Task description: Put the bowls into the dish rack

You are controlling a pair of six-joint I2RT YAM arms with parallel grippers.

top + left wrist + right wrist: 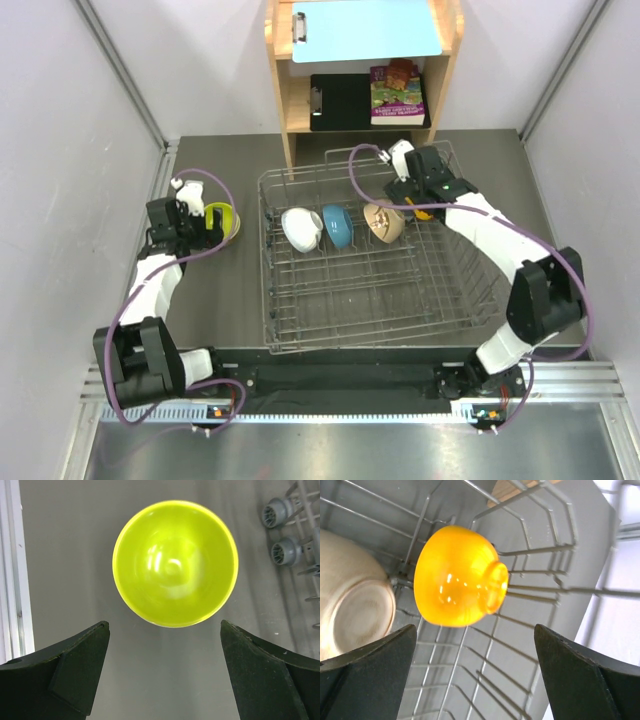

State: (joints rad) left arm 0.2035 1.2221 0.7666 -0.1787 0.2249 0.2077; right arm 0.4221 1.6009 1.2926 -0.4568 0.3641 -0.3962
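Right tool, jaws wide, is hanging over the orange bowl lying on its side in the dish rack; left tool, equally wide, is hovering above the lime green bowl on the desk.

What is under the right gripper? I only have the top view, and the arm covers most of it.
Observer: An orange bowl, in the rack, tipped with its foot towards the wrist camera.
Operator: Is it gripped?
Observer: No. The right gripper is open and clear of it.
Operator: And the green bowl on the left?
Observer: The green bowl stands upright and empty on the table, just ahead of the open left gripper, untouched.
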